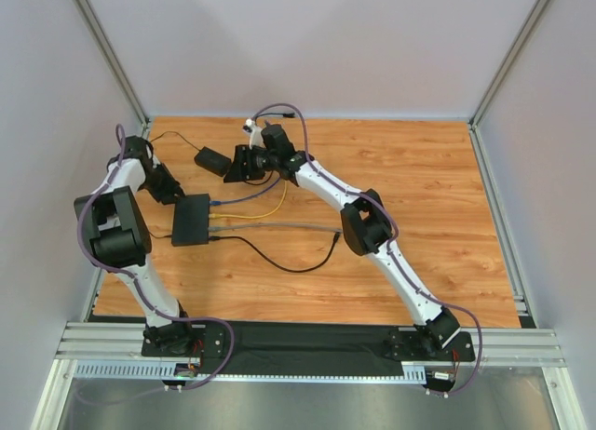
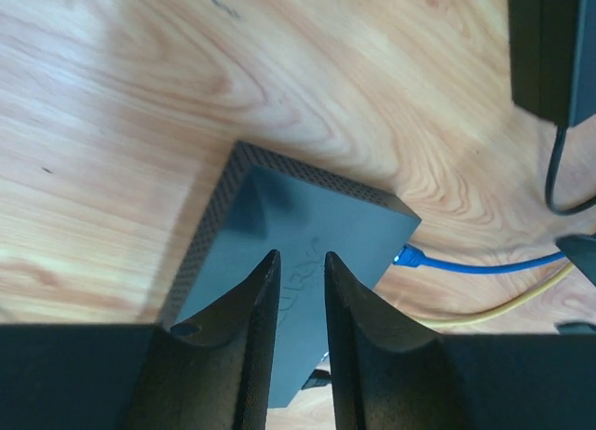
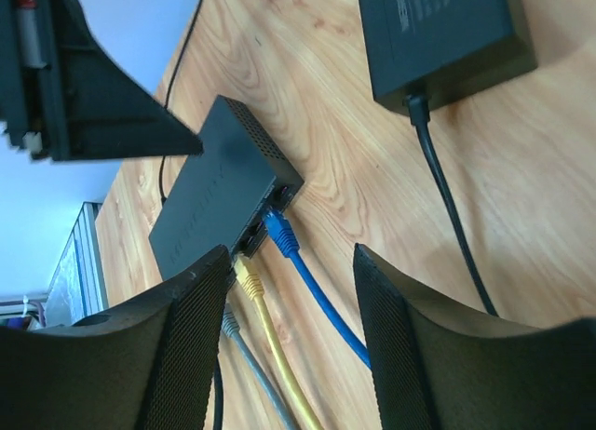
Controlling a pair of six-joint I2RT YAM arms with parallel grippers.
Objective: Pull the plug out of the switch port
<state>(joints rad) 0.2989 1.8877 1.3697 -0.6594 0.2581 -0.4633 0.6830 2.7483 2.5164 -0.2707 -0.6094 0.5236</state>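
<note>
The switch [image 1: 191, 220] is a flat black box on the wooden table, with its row of ports facing right. A blue plug [image 3: 279, 230], a yellow plug [image 3: 247, 276] and a grey plug [image 3: 230, 323] sit in those ports. My left gripper [image 2: 300, 267] hovers over the switch's top [image 2: 307, 225], its jaws narrowly open with nothing between them. My right gripper [image 3: 291, 258] is open wide, up and to the right of the switch, apart from the plugs. The blue cable runs between its fingers in the right wrist view. In the top view the right gripper [image 1: 240, 167] hangs beside the power brick.
A smaller black power brick [image 1: 212, 160] lies behind the switch, its black lead [image 3: 447, 197] trailing past my right fingers. Blue, yellow, grey and black cables [image 1: 270, 227] fan out to the right over the table. Grey walls enclose the table on three sides.
</note>
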